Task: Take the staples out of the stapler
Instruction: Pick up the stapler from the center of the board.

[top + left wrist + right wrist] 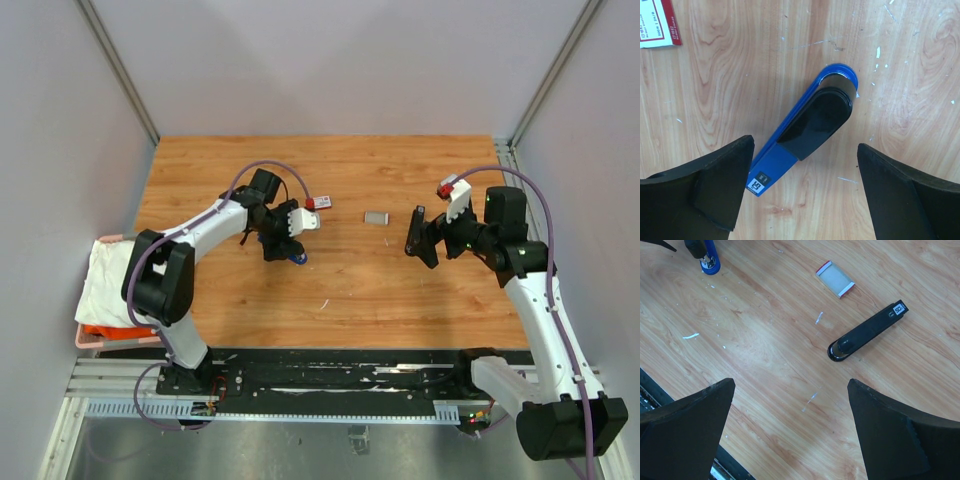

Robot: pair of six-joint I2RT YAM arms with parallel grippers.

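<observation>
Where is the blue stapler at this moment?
In the left wrist view, the blue stapler lies on the wooden table below the open jaws of the left gripper, with the red-and-white box at upper left.

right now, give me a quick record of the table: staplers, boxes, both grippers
left gripper: open, fingers either side of the blue stapler
right gripper: open, empty
blue stapler: flat on the table, untouched
black stapler: flat, lying apart
red-and-white box: near blue stapler, not touching
grey card with red ends: flat, alone
loose staples: none discernible
</observation>
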